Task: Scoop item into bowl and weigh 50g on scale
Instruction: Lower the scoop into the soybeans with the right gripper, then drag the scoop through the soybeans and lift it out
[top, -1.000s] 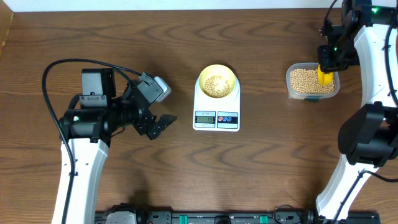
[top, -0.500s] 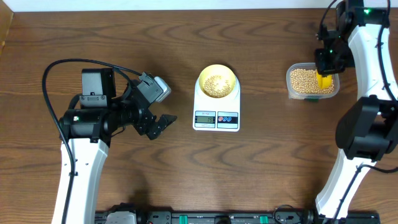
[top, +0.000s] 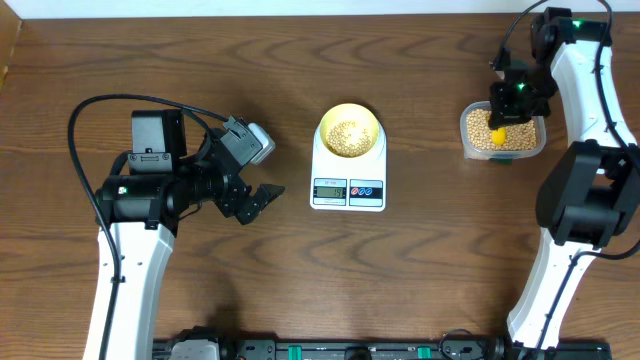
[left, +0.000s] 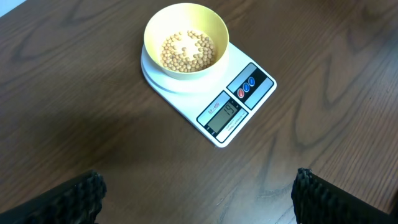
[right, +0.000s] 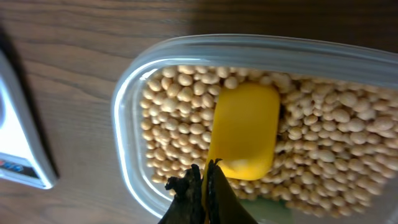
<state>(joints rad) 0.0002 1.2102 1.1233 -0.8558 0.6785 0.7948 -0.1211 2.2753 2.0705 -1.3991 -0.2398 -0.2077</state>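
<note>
Many smooth round beans, clear rounded plastic tub, glossy yellow scoop

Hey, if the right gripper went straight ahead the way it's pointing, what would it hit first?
The right gripper, shut on the yellow scoop, points down into the clear tub. The beans come first, likely pressed by the scoop, though depth is unclear.

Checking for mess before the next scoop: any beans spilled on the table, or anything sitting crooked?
Nothing stands out. The beans lie only in the bowl, upright on the scale, and in the clear tub, where the right gripper holds the yellow scoop; none show loose on the table.
</note>
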